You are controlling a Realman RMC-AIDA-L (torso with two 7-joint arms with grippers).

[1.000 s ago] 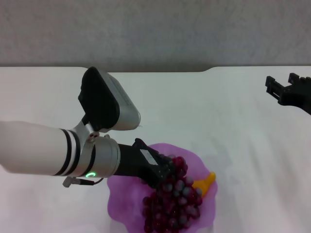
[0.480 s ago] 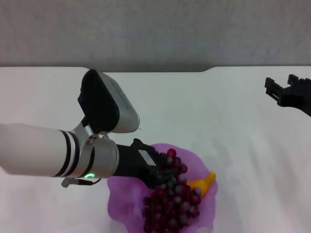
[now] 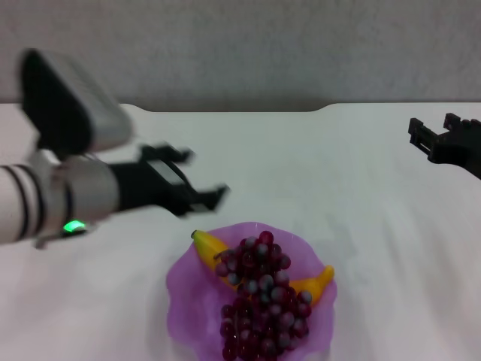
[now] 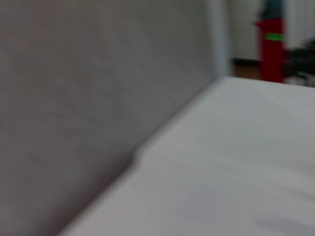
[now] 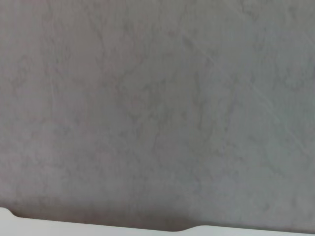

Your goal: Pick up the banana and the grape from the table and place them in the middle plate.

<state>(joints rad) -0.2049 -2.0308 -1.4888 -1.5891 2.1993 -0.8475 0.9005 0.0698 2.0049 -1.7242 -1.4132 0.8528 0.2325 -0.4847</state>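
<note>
Change since half a second ago: I see my left end effector (image 3: 197,189), then down at the grape (image 3: 261,299) in the middle plate (image 3: 180,286), now up and off to the left over the table (image 3: 323,173), fingers spread, holding nothing. Middle plate, translucent purple, scalloped rim: holds the banana (image 3: 208,246), yellow-orange and curved, with the dark red bunch lying across its middle, both ends showing. Right end effector (image 3: 436,139): parked at far right, fingers apart, empty.

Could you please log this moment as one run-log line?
left gripper: open, clear of plate | right gripper: parked far right | grape bunch on banana in purple plate
</note>
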